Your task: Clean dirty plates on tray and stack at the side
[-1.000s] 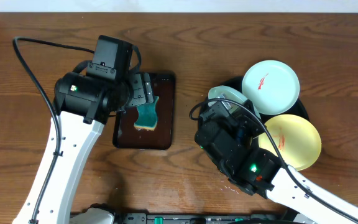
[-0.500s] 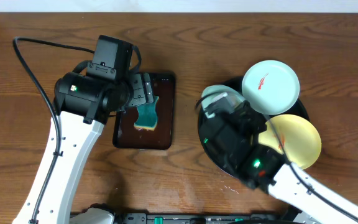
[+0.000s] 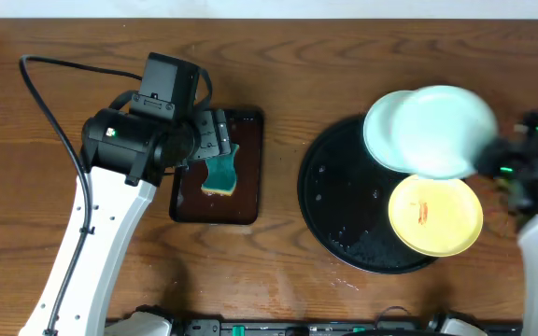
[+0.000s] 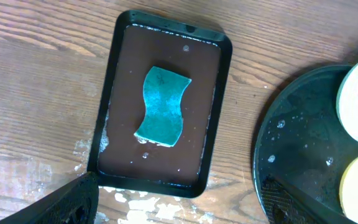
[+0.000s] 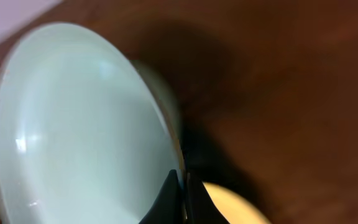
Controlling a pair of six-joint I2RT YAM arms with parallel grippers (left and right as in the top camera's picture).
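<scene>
Three plates are in sight: two pale mint and one pale yellow. The yellow plate (image 3: 434, 216) lies flat on the near right part of the tray (image 3: 339, 201), reaching its rim, with a small red smear near its middle. In the left wrist view only a corner of it shows.

Farther back, the right gripper (image 5: 180, 186) is pinched tight on the rim of a mint plate (image 3: 448, 131). Its two dark fingers meet at the plate's edge. From overhead this held plate is blurred, overlaps the second mint plate (image 3: 378, 131) and juts past the tray's far right rim. The right arm is also smeared and cut off by the frame edge.

The second mint plate sits at the tray's far rim and is mostly covered from above. The left wrist view catches its edge with a red streak.

Left of the tray, well apart from it, lies one rectangular brown tray (image 4: 118, 81) holding one teal sponge (image 4: 161, 107). The left gripper (image 3: 220, 140) hangs over it with fingers spread wide, gripping nothing. A small green spot on the left arm's housing is too small to read.
</scene>
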